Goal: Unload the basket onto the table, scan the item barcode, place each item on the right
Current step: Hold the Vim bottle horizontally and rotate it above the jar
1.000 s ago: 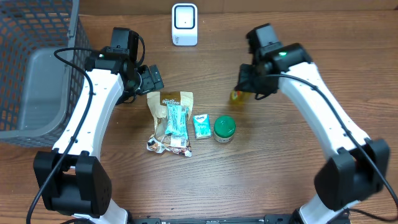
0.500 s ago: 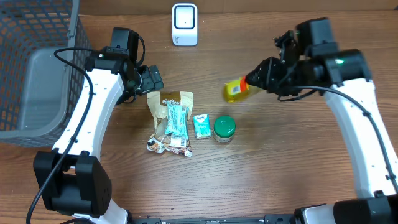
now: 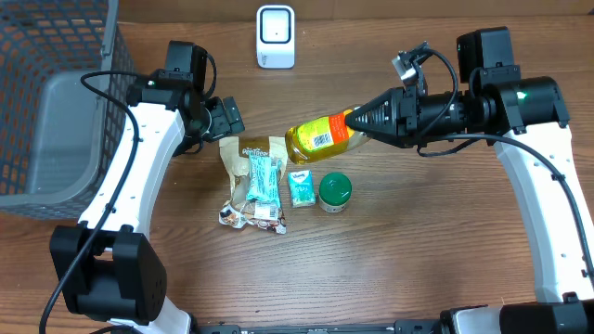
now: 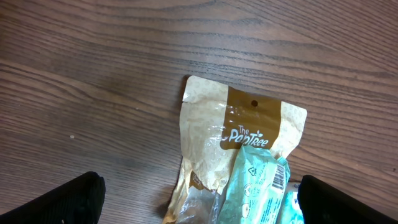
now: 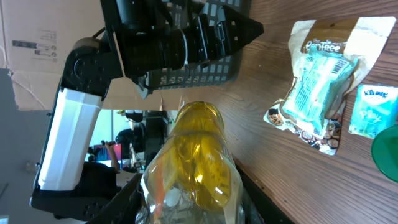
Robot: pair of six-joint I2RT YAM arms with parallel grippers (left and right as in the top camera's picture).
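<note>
While our right tool (image 3: 360, 121) pinches the yellow bottle (image 3: 318, 136) by one end, holding it sideways off the counter (image 3: 418, 241) near the snack bag (image 3: 252, 176), our left tool (image 3: 229, 117) hovers with fingers spread wide beside that bag's top edge.

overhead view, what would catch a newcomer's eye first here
The clear yellow plastic bottle stands out most, held sideways over the middle of the wooden table in the right pincer, with its label facing up. Next come the white box-shaped scanner at the far edge and the brown-and-teal snack pouch lying flat near the bottle's base.
</note>
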